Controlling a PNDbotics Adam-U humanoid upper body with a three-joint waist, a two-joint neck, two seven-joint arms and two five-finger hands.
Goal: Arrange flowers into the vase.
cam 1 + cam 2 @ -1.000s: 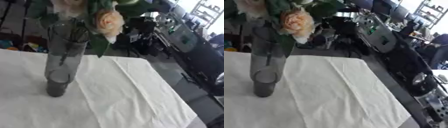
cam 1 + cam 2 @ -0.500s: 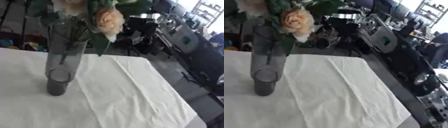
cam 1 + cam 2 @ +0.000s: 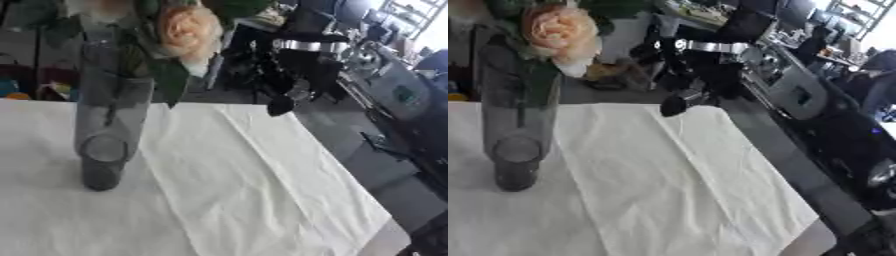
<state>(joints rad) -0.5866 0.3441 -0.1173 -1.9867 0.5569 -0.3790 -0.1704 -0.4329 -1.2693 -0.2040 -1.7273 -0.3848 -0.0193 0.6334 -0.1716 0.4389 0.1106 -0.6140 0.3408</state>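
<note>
Beyond the far edge of the surface (image 3: 819,239): a crowd of dark equipment, blurred, with the grey part of the right forearm off to the right and grey floor between. Nearer, hanging over the far edge, a black arm with a silver joint (image 3: 710,47), ending in the right hand (image 3: 677,102) as a dark rounded shape just above the cloth's back edge. Too blurred to tell whether open or curled; holding nothing that can be made out. No sign of the left hand in either view.

Spread over the surface, a white cloth (image 3: 262,190), creased with a long fold from the far edge toward the near right corner, where a bare grey corner pokes out. Nothing lying on the cloth between hand and vase.

At the left, well apart from the hand, a tall grey see-through vase (image 3: 105,125), upright on the cloth. Inside, green stems and leaves (image 3: 171,80), spilling out over the rim. On top, a peach rose (image 3: 188,30), leaning toward the right, and a paler bloom (image 3: 105,7) beside it at the upper edge, cut off and blurred.
</note>
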